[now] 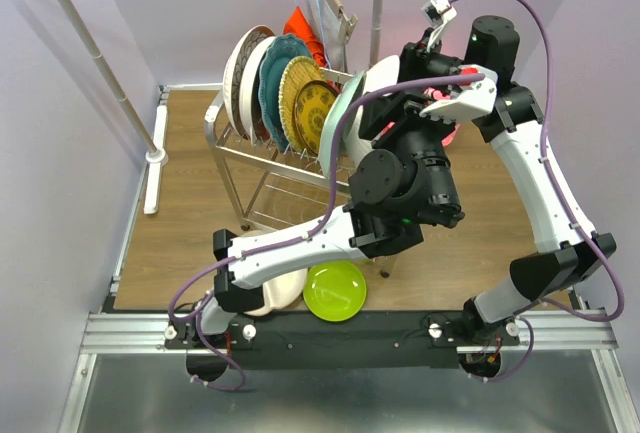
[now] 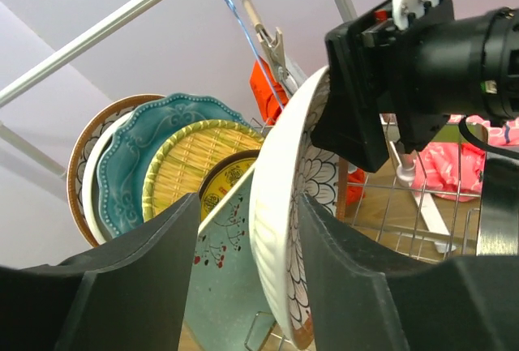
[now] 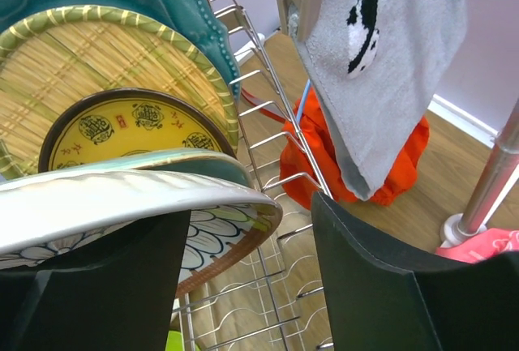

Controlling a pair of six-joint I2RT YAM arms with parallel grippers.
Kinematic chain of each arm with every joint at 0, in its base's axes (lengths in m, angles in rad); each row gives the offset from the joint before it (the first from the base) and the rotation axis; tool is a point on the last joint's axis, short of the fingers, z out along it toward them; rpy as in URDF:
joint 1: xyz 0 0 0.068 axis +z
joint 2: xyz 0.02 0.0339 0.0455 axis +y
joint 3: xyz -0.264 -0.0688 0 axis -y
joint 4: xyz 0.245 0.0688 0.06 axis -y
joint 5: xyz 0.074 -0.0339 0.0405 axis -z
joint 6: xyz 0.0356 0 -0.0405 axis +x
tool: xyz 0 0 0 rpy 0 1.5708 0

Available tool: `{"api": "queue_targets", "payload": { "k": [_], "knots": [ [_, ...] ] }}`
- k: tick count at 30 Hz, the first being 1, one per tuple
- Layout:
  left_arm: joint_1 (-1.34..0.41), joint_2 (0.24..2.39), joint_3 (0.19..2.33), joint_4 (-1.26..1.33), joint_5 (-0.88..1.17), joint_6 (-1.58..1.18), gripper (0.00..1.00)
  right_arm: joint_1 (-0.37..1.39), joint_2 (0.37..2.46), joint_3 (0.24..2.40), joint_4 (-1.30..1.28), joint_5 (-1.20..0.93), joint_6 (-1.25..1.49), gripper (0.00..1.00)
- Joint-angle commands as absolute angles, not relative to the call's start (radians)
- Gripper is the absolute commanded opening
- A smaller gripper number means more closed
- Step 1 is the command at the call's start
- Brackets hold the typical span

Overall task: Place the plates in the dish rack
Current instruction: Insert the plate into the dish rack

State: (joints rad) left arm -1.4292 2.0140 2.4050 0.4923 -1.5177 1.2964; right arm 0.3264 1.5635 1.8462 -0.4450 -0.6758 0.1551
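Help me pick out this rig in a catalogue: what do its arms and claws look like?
Both the left arm and right arm have glossy white link shells joined by chunky black cylindrical joints, with a purple cable looping along each. The left claw and right claw each have two broad, matte dark-grey fingers tapering to blunt tips.

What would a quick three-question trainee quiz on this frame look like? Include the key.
1. True or false: the lime green plate stands in the dish rack.
2. Which plate sits between the fingers of the left gripper? A teal; B white floral plate; C yellow woven.
3. In the right wrist view, what hangs in front of the orange cloth?
Key: 1 false, it lies flat on the table near the arm bases. 2 B. 3 a grey cloth with a black mark.
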Motion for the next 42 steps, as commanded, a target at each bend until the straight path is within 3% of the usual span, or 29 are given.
{"api": "queue_targets", "payload": {
  "k": [1,19,34,42],
  "knots": [
    [-1.43,1.95,2.421,0.557,-1.577,1.305,0.63,0.342,1.514,1.836,-0.396,-0.644,0.138,0.71],
    [-1.445,1.917,2.454,0.641,-1.569,1.354,0.64,0.342,1.462,1.796,-0.402,-0.658,0.104,0.82],
    [-1.465,1.852,2.444,0.773,-1.568,1.422,0.64,0.342,1.391,1.726,-0.419,-0.664,0.009,0.96],
    [-1.465,1.76,2.361,0.896,-1.582,1.457,0.66,0.341,1.33,1.678,-0.43,-0.695,-0.08,1.0]
  ]
}}
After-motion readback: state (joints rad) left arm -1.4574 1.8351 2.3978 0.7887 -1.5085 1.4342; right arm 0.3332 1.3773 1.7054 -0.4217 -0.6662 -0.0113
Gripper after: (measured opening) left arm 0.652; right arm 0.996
